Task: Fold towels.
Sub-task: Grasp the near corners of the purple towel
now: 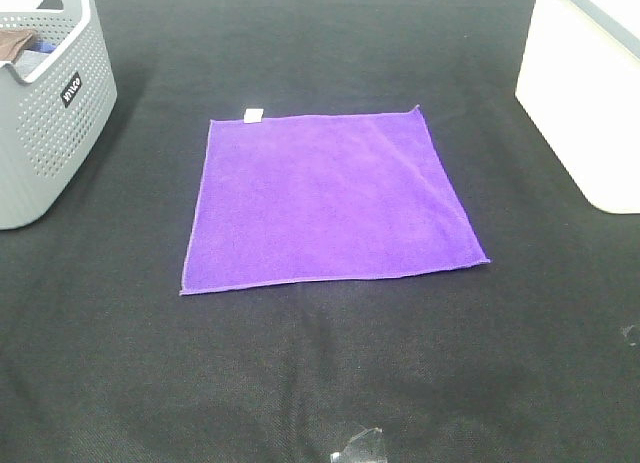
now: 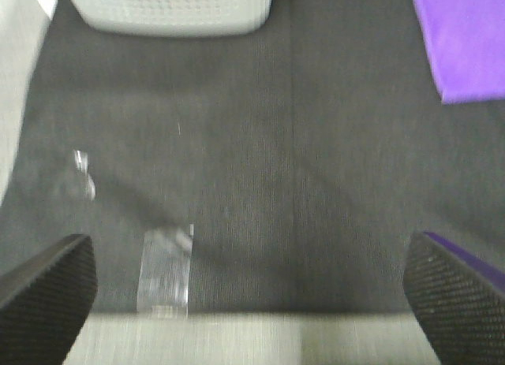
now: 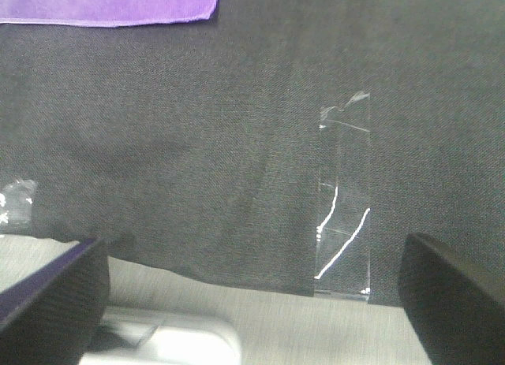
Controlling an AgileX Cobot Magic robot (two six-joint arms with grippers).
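From the high camera I see the purple towel (image 1: 330,198) spread flat and unfolded in the middle of the black desk (image 1: 320,373), a little toward the far edge. Its white tag (image 1: 254,114) is on the far hem. Laid open like this, I judge it is ready for a first fold, with nothing done yet. A grey basket (image 1: 50,123) sits at the far left corner and a white box (image 1: 585,103) at the far right corner. Both are cut off by the frame, and I can barely make out the cloths in the basket. Neither arm shows here, so I take both to be back by the near edge.

On the left wrist camera, the left hand (image 2: 251,302) has its fingers wide apart and holds nothing. A corner of the towel (image 2: 465,42) lies well ahead of it and the basket (image 2: 170,10) is beyond. The picture is blurred. A strip of clear tape (image 2: 166,270) sits near the desk's edge.

On the right wrist camera, the right hand (image 3: 251,302) is also spread and empty over the near edge. Only a strip of the towel's hem (image 3: 110,4) shows, well apart from the hand. Another clear tape strip (image 3: 345,199) lies between them. I cannot identify the pale shape (image 3: 166,337) beneath the hand.
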